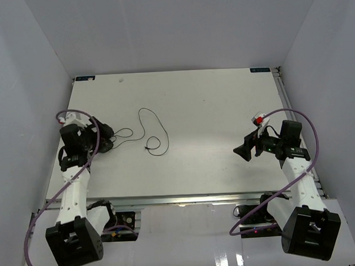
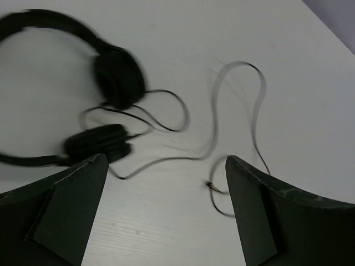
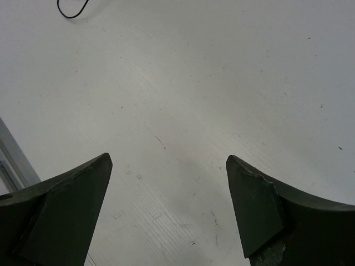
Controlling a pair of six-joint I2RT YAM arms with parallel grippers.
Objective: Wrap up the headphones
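The black headphones [image 2: 113, 77] lie on the white table, with the thin headband at the upper left and two round earcups. In the top view they [image 1: 108, 131] lie at the left, partly hidden by my left arm. The thin black cord [image 2: 219, 105] loops away to the right and ends in a small plug [image 2: 212, 187]. In the top view the cord [image 1: 153, 125] curls toward the table's middle. My left gripper [image 2: 165, 166] is open and empty well above the table, and the plug is close to its right finger. My right gripper [image 3: 169, 163] is open and empty over bare table at the right [image 1: 244, 149].
Purple robot cables [image 1: 300, 119] arc over both arms. The table's metal front rail [image 1: 186, 198] runs along the near edge. A loop of the cord [image 3: 72, 11] shows at the top left of the right wrist view. Grey walls enclose the table.
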